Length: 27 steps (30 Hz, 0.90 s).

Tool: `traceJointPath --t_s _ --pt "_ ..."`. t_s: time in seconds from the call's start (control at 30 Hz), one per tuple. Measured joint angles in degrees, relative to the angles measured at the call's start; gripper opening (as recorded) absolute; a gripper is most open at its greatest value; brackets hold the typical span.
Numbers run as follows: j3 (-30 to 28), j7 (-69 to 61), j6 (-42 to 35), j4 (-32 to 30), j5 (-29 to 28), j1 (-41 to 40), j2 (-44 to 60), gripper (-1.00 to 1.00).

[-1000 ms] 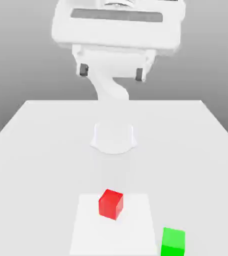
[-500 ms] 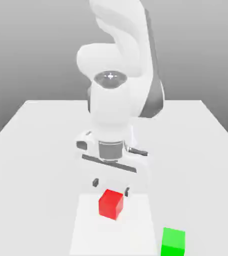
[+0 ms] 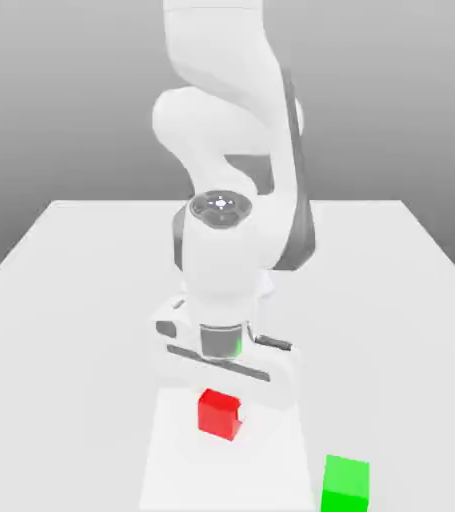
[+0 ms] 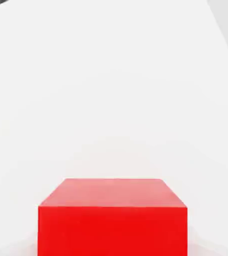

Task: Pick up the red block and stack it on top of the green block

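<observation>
- The red block (image 3: 219,414) is sitting in the lower middle of the exterior view, a small plain cube, bright red, matte and smooth, with no marks on it.
- It is resting on a paler square patch (image 3: 271,470) of the white table (image 3: 61,290), with its top edge tucked right under the white hand of the arm (image 3: 226,240).
- In the hand view the red block (image 4: 113,217) is looming large and square-on, its top face a shade lighter than its front.
- The green block (image 3: 346,484) is waiting at the lower right of the exterior view, same size, bright green, well apart from the red one.
- The gripper (image 3: 221,395) is pressing down over the red block, fingers clenched on its sides; it is grasping the red block, which is not yet off the table.
- A second ago the hand was hanging high at the top of the frame, fingers spread wide; half a second ago it was hovering just above the cube, fingers apart.
- Both blocks are sitting where they were a second ago.
</observation>
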Motion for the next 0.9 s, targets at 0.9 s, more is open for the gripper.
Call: traceJointPath --t_s 0.9 --pt "10.7 -15.6 -22.5 22.5 0.3 6.8 0.7 -1.0"
